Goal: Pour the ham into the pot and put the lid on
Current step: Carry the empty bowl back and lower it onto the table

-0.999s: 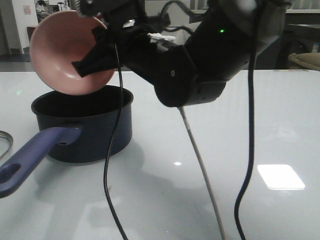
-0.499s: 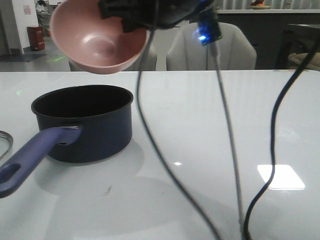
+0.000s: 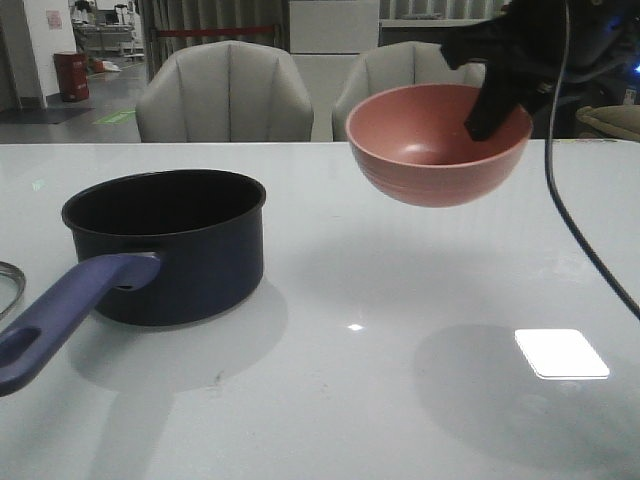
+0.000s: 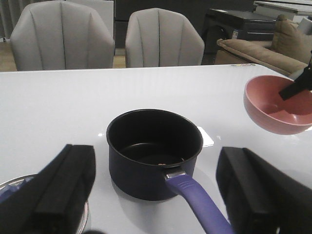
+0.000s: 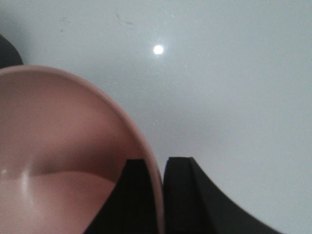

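We see our right gripper (image 5: 156, 180) pinching the pink bowl's (image 3: 437, 142) rim aloft; our left gripper (image 4: 156, 195) gapes near the pot (image 4: 154, 152).

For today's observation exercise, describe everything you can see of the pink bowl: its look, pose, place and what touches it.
The salmon-pink round bowl looks smooth and matte, like plastic or ceramic, and appears empty. It hangs upright in the air above the white table, off to the right of the dark navy saucepan, touching neither. The right hand pinches its rim, one black finger inside the wall and one outside.
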Controlling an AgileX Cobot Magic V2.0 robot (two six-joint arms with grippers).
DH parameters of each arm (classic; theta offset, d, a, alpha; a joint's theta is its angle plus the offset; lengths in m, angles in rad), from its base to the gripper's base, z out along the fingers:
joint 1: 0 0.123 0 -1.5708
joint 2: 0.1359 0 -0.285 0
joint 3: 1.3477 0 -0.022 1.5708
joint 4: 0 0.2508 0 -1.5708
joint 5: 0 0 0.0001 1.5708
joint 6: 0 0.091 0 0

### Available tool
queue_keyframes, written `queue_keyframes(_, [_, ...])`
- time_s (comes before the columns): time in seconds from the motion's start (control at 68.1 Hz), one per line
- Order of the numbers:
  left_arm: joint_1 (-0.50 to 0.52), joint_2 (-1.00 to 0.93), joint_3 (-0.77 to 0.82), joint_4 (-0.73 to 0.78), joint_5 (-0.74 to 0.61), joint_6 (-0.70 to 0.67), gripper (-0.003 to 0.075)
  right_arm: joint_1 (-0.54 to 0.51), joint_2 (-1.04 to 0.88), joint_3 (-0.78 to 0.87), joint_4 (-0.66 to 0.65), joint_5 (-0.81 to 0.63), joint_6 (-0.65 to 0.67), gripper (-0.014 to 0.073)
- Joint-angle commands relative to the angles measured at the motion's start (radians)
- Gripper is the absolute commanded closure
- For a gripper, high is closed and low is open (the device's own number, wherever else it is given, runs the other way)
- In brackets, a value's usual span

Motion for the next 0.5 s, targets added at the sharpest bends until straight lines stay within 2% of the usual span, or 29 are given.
queue_keyframes(0.0, [-0.009,0.011,-0.026,-0.002,-0.085,-0.001,0.0190,-0.046,-0.007,-0.025,0.007,-0.016,0.022,0.0463])
queue_keyframes(0.485, [-0.009,0.011,-0.026,-0.002,-0.085,-0.001,0.0190,-0.070,0.147,-0.025,0.021,0.016,0.047,0.0463])
